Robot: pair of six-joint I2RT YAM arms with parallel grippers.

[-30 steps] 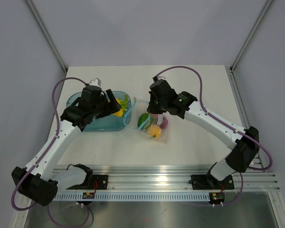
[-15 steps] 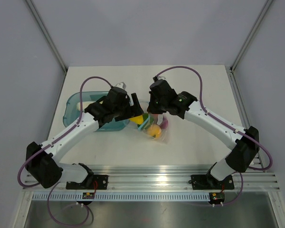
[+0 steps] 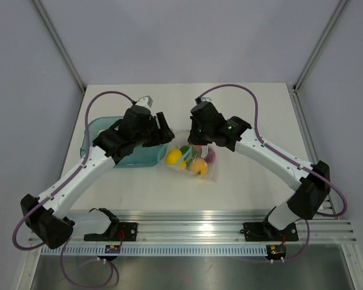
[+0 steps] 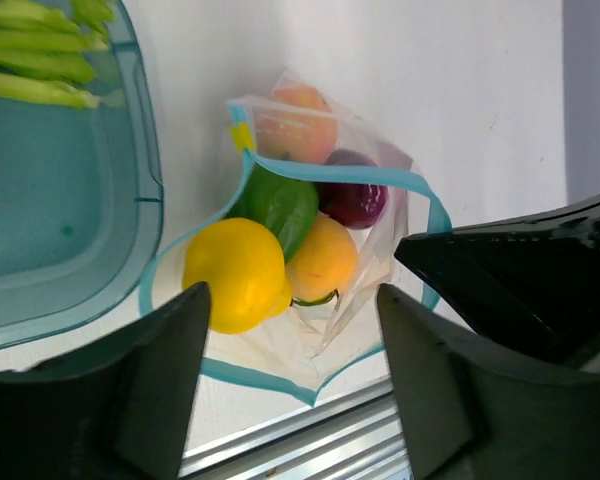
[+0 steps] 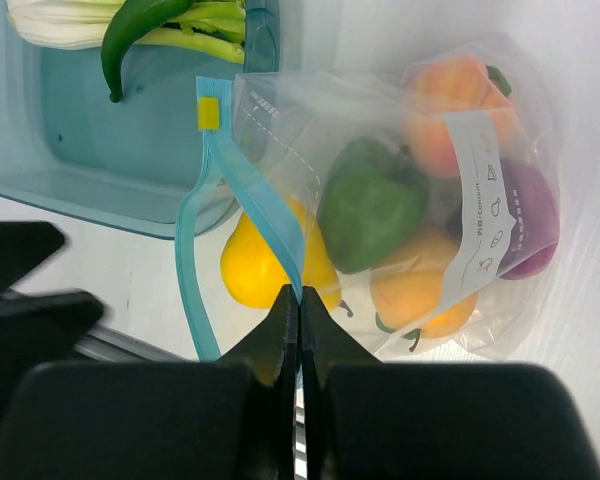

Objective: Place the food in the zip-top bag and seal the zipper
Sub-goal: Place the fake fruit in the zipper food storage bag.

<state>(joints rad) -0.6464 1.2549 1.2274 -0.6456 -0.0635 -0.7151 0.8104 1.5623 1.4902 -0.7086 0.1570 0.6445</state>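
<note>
The clear zip-top bag point(image 3: 193, 163) lies in the middle of the table with its mouth open toward the tray. It holds a yellow fruit point(image 4: 235, 275), a green pepper point(image 4: 280, 205), two orange fruits point(image 4: 323, 258) and a purple one point(image 4: 352, 200). The yellow fruit sits at the mouth. My right gripper point(image 5: 298, 300) is shut on the light-blue zipper point(image 5: 265, 215) and holds one lip up; it also shows in the top view point(image 3: 196, 144). My left gripper point(image 4: 290, 390) is open and empty just above the bag's mouth point(image 3: 164, 132). Green stalks point(image 5: 195, 30) lie in the tray.
The teal tray point(image 3: 94, 136) stands left of the bag, partly under my left arm. A dark green chilli point(image 5: 130, 40) lies with the stalks in it. The aluminium rail point(image 3: 199, 229) runs along the near edge. Frame posts stand at the back corners.
My left gripper carried the yellow fruit from the tray to the bag's mouth, let it go there and drew back a little. My right gripper stayed shut on the zipper.
</note>
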